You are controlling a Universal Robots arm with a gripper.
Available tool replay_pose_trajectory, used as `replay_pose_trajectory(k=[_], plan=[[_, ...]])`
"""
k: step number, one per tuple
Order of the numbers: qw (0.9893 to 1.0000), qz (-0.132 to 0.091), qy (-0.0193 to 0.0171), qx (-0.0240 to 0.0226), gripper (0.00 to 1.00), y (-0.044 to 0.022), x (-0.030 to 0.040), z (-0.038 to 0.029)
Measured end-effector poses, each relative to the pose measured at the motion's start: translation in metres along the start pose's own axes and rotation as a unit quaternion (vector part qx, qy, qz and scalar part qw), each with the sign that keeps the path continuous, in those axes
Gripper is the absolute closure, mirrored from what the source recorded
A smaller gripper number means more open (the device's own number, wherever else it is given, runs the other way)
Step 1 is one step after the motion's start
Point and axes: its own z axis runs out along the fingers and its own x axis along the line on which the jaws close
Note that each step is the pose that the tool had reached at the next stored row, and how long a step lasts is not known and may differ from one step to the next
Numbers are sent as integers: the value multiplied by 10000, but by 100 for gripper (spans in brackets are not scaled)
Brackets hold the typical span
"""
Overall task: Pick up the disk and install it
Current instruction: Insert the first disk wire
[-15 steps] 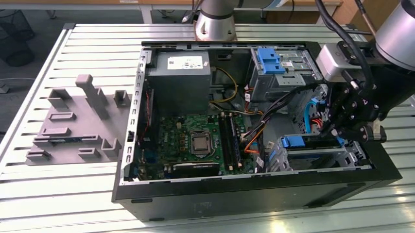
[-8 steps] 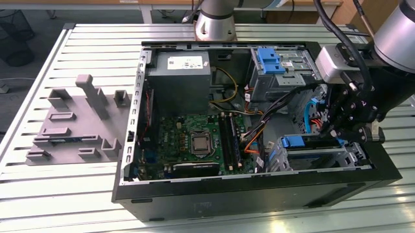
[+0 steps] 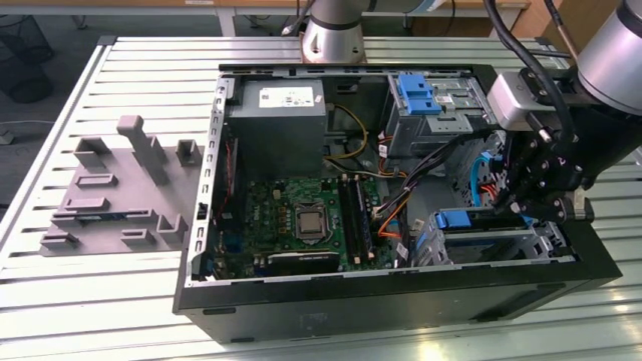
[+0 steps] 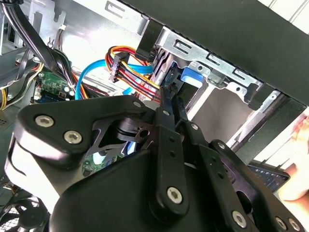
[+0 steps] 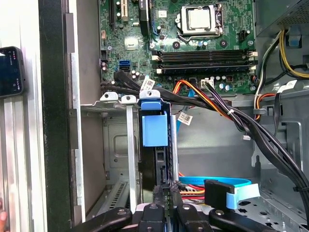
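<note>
Black gripper [image 4: 166, 96] fingers are seen closed, apparently on the disk [image 5: 155, 128], seated upright in the drive cage [image 5: 113, 145]; installation seems underway, and steady pressing is needed

Open computer case [image 3: 401, 301] on slatted tabletop [image 3: 120, 301]. Inside the case: green motherboard [image 3: 301, 218], grey power supply [image 3: 276, 128]. Grey fixture block [image 3: 120, 188] beside the case, on the exterior view's left.
</note>
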Motion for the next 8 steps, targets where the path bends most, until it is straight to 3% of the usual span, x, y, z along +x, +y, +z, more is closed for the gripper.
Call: replay_pose_trajectory(k=[8], plan=[[10000,0,0,0,76,0,0,-5]])
